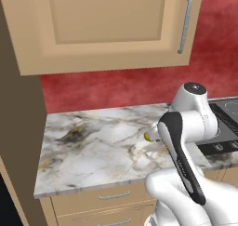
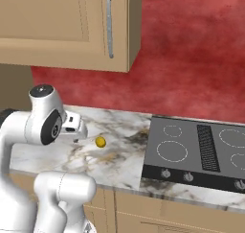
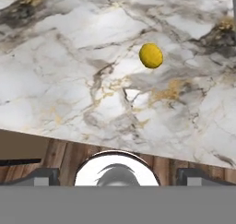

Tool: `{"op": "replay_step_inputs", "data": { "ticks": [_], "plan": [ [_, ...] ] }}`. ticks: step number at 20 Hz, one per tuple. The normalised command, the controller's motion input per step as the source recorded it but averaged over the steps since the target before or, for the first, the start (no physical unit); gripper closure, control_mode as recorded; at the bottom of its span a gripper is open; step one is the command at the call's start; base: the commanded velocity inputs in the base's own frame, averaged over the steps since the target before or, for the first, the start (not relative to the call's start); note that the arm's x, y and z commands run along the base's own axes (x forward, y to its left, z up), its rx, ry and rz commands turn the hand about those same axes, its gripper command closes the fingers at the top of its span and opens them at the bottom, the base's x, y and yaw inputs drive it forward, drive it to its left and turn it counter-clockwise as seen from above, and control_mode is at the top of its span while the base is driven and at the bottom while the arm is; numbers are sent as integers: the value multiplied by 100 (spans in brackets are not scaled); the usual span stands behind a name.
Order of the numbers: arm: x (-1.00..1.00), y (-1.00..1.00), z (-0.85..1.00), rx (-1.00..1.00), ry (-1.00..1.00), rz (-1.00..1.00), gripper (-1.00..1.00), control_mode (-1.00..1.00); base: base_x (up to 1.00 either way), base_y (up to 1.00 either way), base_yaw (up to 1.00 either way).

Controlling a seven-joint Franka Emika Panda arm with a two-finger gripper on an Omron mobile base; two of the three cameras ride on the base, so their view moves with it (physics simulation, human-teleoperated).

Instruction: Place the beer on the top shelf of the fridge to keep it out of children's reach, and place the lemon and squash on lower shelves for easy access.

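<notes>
A white robot arm rises in the foreground, its gripper (image 3: 118, 176) held above the front edge of a marble counter (image 1: 93, 146), the two dark fingertips (image 3: 44, 176) standing wide apart with nothing between them. Just beyond, the lemon (image 3: 151, 56), a small yellow oval, lies alone on the counter, apart from the gripper. To its right sits a black cooktop (image 2: 201, 153). Behind runs a red wall (image 2: 191, 59), with tan wooden cupboards (image 1: 107, 25) hanging above.
</notes>
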Motion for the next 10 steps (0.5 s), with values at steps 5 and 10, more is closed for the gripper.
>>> {"op": "replay_step_inputs", "data": {
  "ticks": [5,10],
  "plan": [
    [29,-57,-40,0,6,0,-100,-100,0,0,0],
    [45,-36,-26,0,0,1,-100,-100,0,0,0]
  ]
}}
